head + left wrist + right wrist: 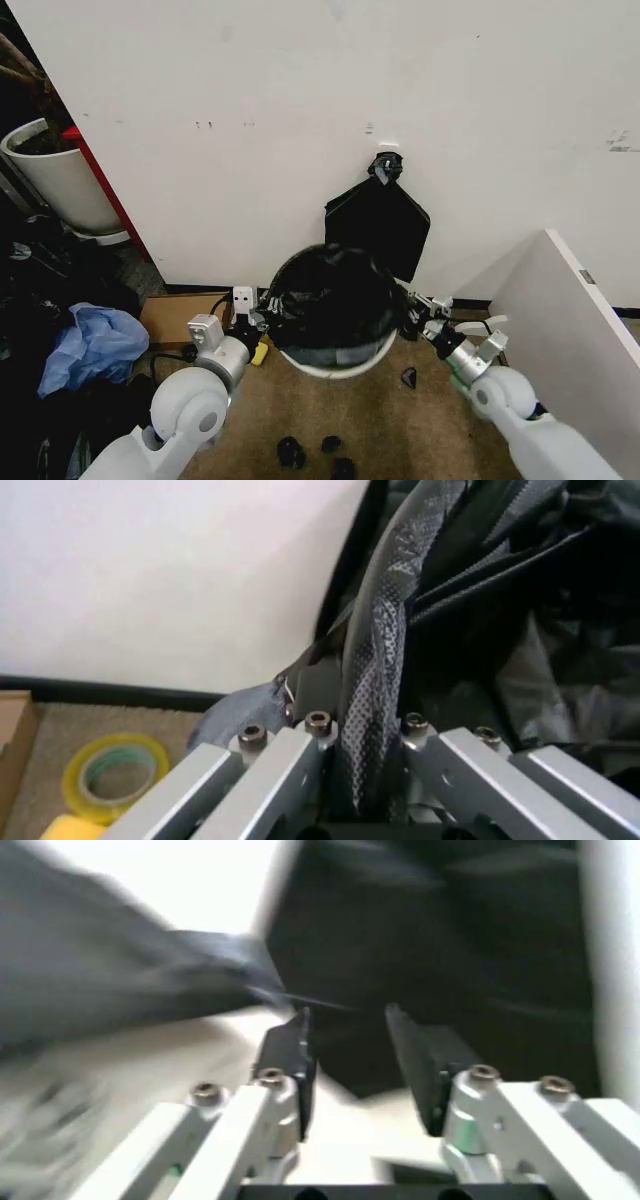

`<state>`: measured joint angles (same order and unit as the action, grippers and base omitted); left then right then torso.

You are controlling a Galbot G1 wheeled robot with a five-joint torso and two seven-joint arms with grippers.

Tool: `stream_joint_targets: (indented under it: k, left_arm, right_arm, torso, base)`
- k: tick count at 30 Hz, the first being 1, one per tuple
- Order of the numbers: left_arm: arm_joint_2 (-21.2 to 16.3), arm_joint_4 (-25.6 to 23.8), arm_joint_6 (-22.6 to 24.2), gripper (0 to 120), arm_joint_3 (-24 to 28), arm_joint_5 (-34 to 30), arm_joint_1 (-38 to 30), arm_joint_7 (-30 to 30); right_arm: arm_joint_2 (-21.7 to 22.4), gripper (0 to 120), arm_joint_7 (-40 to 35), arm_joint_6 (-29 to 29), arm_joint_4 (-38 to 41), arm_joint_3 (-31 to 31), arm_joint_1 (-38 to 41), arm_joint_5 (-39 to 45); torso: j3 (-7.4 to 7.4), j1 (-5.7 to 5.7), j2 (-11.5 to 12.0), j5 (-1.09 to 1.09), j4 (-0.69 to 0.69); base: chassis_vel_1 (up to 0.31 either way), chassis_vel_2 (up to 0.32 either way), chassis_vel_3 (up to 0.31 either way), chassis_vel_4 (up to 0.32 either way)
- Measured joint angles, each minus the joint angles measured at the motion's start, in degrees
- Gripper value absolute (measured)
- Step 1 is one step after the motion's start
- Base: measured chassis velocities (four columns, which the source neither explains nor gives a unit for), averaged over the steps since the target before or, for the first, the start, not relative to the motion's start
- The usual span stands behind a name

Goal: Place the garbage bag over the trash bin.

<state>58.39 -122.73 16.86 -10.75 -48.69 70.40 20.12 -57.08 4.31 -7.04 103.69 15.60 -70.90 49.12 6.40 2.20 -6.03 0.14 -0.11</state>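
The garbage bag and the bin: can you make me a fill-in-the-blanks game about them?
1. The garbage bag draped over the trash bin is coloured ____.
2. The left hand is ____ on a fold of the garbage bag.
3. The right hand has its fingers ____, with nothing between them.
4. The roll of tape on the floor is coloured ____.

Missing words: black; shut; open; yellow
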Motion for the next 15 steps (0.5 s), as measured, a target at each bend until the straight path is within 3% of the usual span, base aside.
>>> stream_joint_targets:
  k: [1, 3, 5, 7, 11, 15]
  left_arm:
    - [0.22, 0.43, -0.23, 1, -0.06, 0.00, 0.04, 0.05]
    - [0.36, 0.56, -0.35, 1, -0.10, -0.01, 0.04, 0.06]
    - [1.12, 0.92, -0.70, 1, -0.30, -0.16, 0.04, 0.15]
    - [1.65, 1.23, -0.98, 1, -0.43, -0.23, -0.14, 0.28]
    - [2.62, 2.05, -1.34, 1, -0.51, -0.41, -0.62, 0.35]
    - [3.99, 3.57, -1.45, 1, -0.55, -1.04, -1.71, 0.26]
  right_arm:
    - [-0.02, 35, -7.90, 3.15, 2.47, 0.18, -1.14, 2.28]
    - [-0.04, 38, -11.74, 5.13, 3.72, 0.37, -1.66, 3.48]
    - [-0.38, 48, -26.76, 11.79, 9.56, 1.24, -3.90, 10.25]
    - [-0.99, 55, -33.02, 14.06, 14.03, 2.08, -5.73, 15.85]
    - [-2.43, 67, -35.25, 12.74, 21.13, 2.58, -9.31, 21.42]
    - [-5.16, 85, -31.36, 8.49, 32.28, 0.69, -15.73, 23.91]
  torso:
    - [0.00, 0.00, 0.00, 0.01, 0.00]
    - [0.00, 0.00, 0.00, 0.01, 0.00]
    - [0.00, 0.00, 0.00, 0.00, -0.01]
    - [0.00, 0.00, 0.00, 0.00, -0.01]
    - [0.00, 0.00, 0.00, 0.01, -0.01]
    - [0.00, 0.00, -0.01, -0.01, -0.01]
  base:
    - [0.000, 0.000, 0.000, 0.000]
    - [0.000, 0.000, 0.000, 0.000]
    - [0.000, 0.000, 0.000, 0.000]
    - [0.000, 0.000, 0.000, 0.000]
    - [0.000, 0.000, 0.000, 0.000]
    - [0.000, 0.000, 0.000, 0.000]
